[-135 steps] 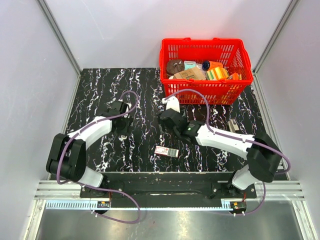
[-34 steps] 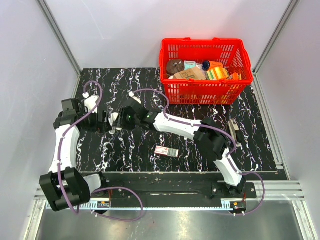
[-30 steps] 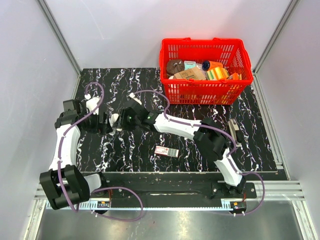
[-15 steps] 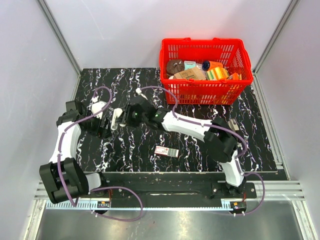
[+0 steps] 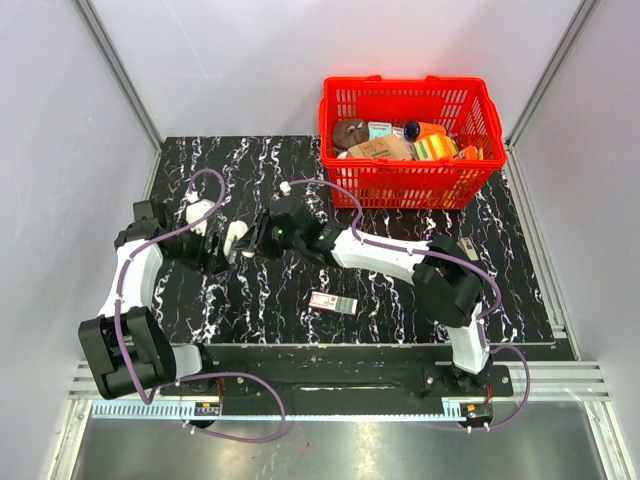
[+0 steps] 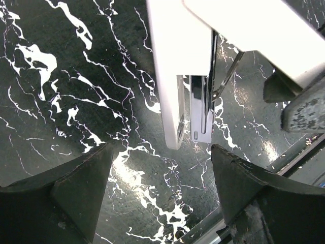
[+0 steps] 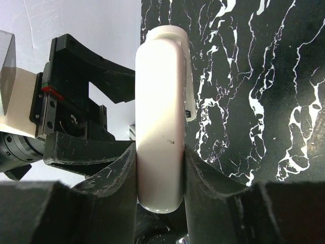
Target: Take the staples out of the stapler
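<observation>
Lower centre: small box (image 5: 333,302) on bench (image 5: 200,160), well apart from the arms. 
Mid-left: right gripper (image 7: 160,168) clamps white stapler (image 7: 158,117). 
Left gripper (image 6: 162,173), fingers wide, now faces stapler's exposed staple rail (image 6: 203,101). 
Extraction likely next. 
Upper right: red basket (image 5: 410,185), uninvolved.

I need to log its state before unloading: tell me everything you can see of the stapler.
The stapler is glossy white plastic with rounded ends and a small dark scuff. The right hand clamps its sides, holding it over the black marbled table. In the left wrist view two white shells spread apart, baring a metal magazine and a thin rod. The left hand is open, a finger either side of its tip, not touching. No staples can be made out.
</observation>
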`<state>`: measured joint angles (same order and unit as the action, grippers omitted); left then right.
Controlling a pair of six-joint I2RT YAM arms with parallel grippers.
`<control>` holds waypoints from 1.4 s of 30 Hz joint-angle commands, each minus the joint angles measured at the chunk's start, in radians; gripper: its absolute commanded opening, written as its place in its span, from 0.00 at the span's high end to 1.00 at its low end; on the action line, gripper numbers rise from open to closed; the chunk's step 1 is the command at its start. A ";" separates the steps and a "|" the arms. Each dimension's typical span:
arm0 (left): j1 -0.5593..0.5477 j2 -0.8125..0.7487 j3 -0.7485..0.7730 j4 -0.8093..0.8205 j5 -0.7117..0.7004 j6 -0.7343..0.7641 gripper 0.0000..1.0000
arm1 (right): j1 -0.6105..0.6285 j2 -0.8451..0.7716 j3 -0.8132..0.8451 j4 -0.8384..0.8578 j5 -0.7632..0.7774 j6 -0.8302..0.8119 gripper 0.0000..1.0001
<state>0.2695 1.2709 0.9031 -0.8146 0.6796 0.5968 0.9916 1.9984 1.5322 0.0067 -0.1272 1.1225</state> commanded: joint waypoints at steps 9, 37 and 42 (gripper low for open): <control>0.010 -0.027 -0.003 -0.027 0.072 0.132 0.19 | -0.024 -0.102 -0.030 0.154 -0.066 0.072 1.00; 0.023 -0.004 0.068 -0.242 0.195 0.389 0.84 | -0.033 -0.121 -0.118 0.243 -0.135 0.145 1.00; 0.025 -0.034 0.077 -0.267 0.204 0.405 0.84 | -0.044 -0.127 -0.129 0.225 -0.146 0.131 1.00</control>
<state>0.2909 1.2709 0.9363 -1.0203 0.8276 0.9173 0.9722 1.9347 1.4075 0.1894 -0.2646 1.2629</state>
